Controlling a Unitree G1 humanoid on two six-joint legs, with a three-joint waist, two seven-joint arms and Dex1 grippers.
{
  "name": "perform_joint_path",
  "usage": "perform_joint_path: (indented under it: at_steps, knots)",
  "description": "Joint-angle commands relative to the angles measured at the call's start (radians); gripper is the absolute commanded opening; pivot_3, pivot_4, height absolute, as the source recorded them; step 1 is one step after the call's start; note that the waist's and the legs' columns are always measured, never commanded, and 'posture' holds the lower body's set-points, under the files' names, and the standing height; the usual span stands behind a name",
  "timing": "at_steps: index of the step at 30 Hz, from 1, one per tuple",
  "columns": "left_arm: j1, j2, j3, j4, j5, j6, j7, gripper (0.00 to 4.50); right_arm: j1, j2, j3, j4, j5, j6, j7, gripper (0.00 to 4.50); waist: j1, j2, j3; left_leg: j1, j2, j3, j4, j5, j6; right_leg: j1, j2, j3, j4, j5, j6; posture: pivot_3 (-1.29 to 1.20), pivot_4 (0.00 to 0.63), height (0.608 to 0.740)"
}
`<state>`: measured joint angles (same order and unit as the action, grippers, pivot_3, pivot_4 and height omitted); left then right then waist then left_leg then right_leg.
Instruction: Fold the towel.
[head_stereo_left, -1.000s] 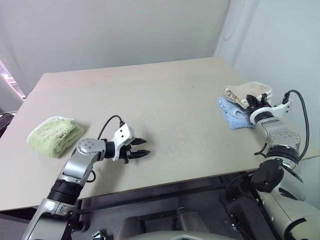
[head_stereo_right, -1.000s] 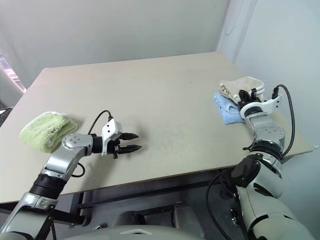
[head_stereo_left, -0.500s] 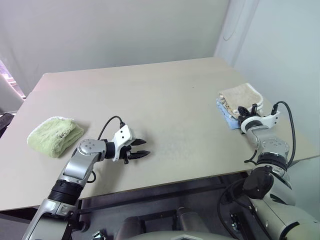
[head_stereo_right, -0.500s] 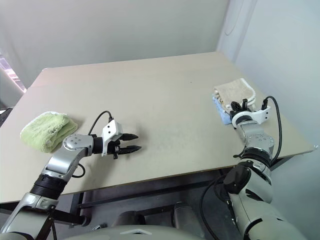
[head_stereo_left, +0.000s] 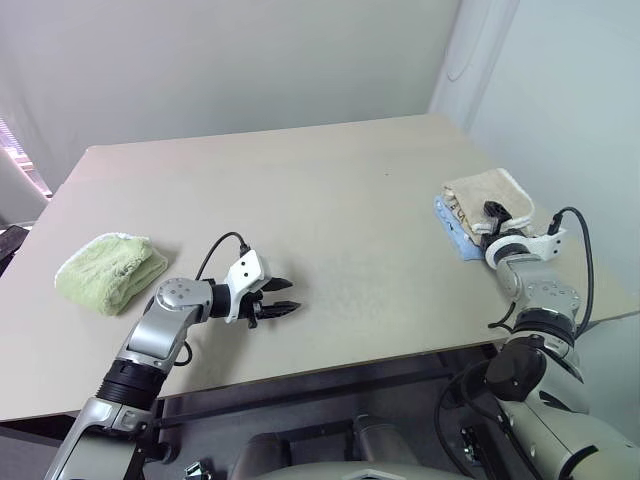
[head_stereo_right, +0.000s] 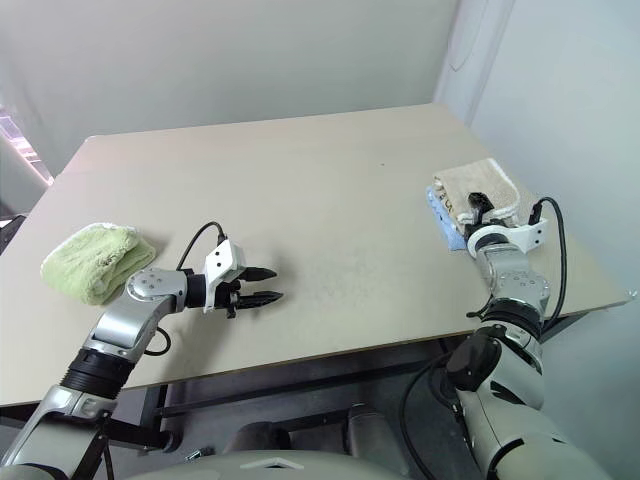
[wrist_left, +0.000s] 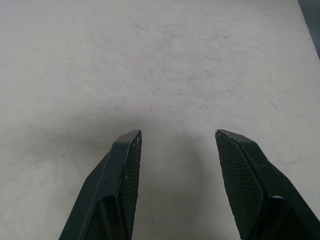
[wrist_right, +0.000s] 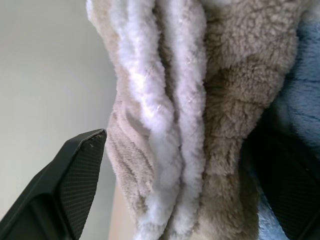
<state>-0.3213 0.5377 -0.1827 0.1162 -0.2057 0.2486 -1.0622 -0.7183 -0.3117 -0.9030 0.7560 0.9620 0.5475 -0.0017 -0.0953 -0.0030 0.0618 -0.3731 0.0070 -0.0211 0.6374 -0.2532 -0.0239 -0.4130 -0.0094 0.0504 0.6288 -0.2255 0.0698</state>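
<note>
Towel (head_stereo_left: 487, 193) first: I see the beige terry cloth, folded, with its white corded edge, lying on top of the light-blue folded towel (head_stereo_left: 455, 232) near the right edge of the table (head_stereo_left: 330, 200). My right gripper (head_stereo_left: 495, 217) sits at the near side of that stack, pointing into it. From its wrist camera the fingers (wrist_right: 75, 175) stand spread wide, one on each side of the beige folds, and I see no pinch on the cloth; the fluffy layers and white edging sit between them, with the blue towel off to one side. My left gripper (head_stereo_left: 283, 297) hovers over bare table toward the near left, fingers (wrist_left: 122, 165) parted with nothing between them. Farther left, near the table's left edge, lies the fluffy light-green folded towel (head_stereo_left: 110, 270), well apart from both grippers.
</note>
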Motion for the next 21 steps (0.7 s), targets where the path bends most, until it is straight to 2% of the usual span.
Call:
perform_joint_path:
  at_steps: [1,9,13,17,21]
  knots:
    - [-0.025,0.004,0.012,-0.003,-0.002,-0.008,-0.001,2.47,0.017,-0.006,-0.019,-0.086,0.067,0.049,-0.007,4.48,0.001,0.000,0.000,0.000,0.000,0.000,0.000,0.000,0.000,0.000,0.000,0.000,0.000,0.000,0.000,0.00,0.000,0.729]
    - [-0.024,0.007,0.014,0.000,-0.003,-0.008,-0.002,2.47,0.091,0.024,-0.014,-0.294,0.197,0.168,-0.059,4.48,-0.001,0.000,0.000,0.000,0.001,0.000,0.000,0.000,0.000,0.000,0.000,0.000,0.000,0.000,0.000,0.00,0.000,0.729]
    - [-0.026,0.006,0.032,-0.004,-0.020,0.015,0.004,2.47,0.170,0.024,0.023,-0.481,0.311,0.309,-0.113,4.48,0.002,0.000,0.000,0.000,0.002,0.000,-0.001,0.000,0.000,-0.001,0.000,0.000,0.000,0.000,0.000,0.00,0.000,0.729]
    - [-0.033,0.013,0.075,-0.011,-0.045,0.037,0.019,2.47,0.288,-0.031,0.202,-0.733,0.354,0.497,-0.060,4.48,-0.001,0.000,0.000,0.000,0.003,0.000,-0.003,0.000,0.000,-0.002,0.000,0.000,-0.001,0.000,0.000,0.00,0.000,0.729]
    - [-0.018,0.041,0.087,-0.022,-0.034,0.036,0.023,2.47,0.296,-0.111,0.334,-0.841,0.396,0.600,0.016,4.48,-0.002,0.001,0.000,0.001,0.003,0.001,-0.004,0.000,0.000,-0.003,0.000,0.003,0.000,0.000,0.000,0.00,0.000,0.729]
